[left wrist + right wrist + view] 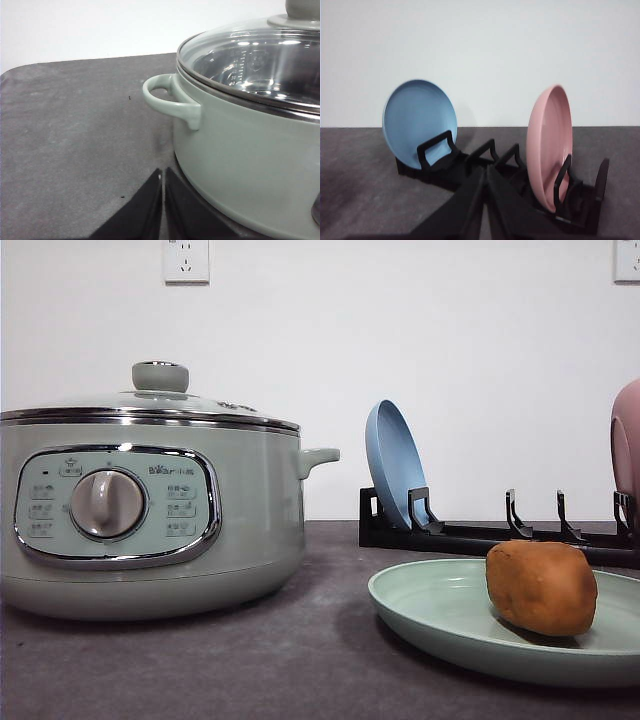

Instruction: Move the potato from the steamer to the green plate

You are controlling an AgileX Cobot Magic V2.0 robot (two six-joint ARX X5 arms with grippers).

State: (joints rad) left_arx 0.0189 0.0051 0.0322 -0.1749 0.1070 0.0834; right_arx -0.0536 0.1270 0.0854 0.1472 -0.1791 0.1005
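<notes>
The left gripper (163, 200) has its fingertips pressed together and bare, beside the steamer (250, 150) (lid on). The right gripper (485, 200), likewise closed on nothing, faces a rack (510, 175) holding a blue plate (420, 120) and a pink plate (551, 145). In the front view's lower right, the potato (541, 587) lies on the green plate (430, 605).

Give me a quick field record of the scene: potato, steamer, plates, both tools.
potato: lying on the green plate
steamer: on the table left of the plate, glass lid on
blue plate: upright in the black rack
pink plate: upright in the same rack
left tool: shut, holding nothing, beside the steamer
right tool: shut, holding nothing, facing the rack
task state: transfer looks done
</notes>
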